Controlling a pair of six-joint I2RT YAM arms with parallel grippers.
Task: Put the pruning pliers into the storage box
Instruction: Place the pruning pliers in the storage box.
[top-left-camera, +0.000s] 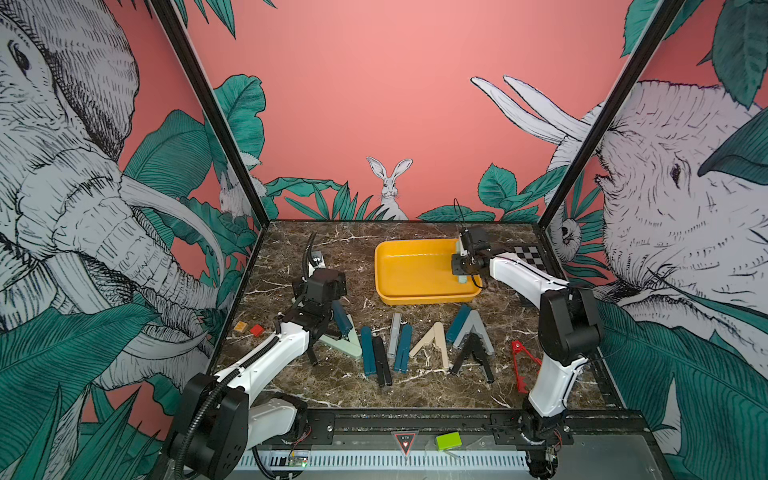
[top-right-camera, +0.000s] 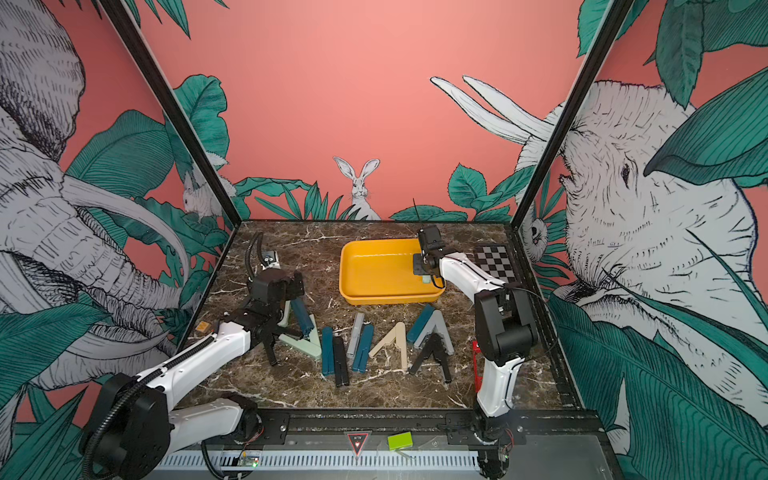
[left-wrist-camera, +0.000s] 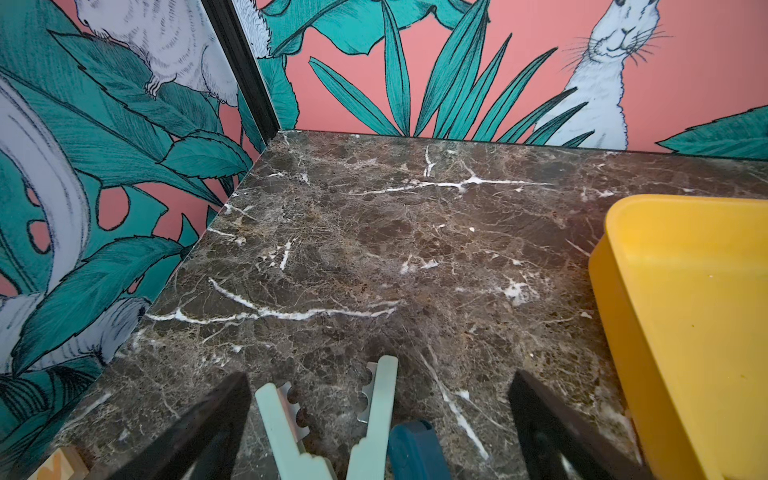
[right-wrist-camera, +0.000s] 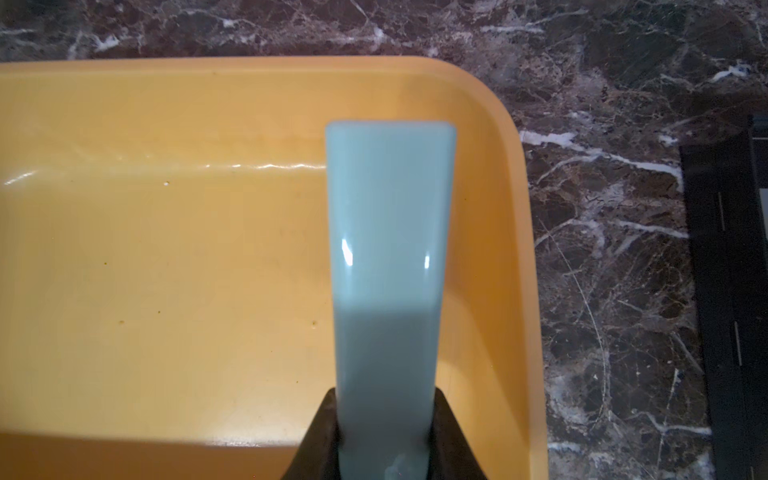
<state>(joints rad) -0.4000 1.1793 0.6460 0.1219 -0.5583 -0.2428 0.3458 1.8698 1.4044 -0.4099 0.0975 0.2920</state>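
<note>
Near the left edge of the surface the left pincer hangs with its jaws wide apart over a V-shaped mint pliers, and a teal pliers lies just beside it. Along the front middle more pliers lie in a loose row, past a beige pliers out to a thin red pliers by the right arm. Towards the back edge sits the yellow box, and over its right end the right pincer is clamped on a pale green pliers held above the box floor.
</note>
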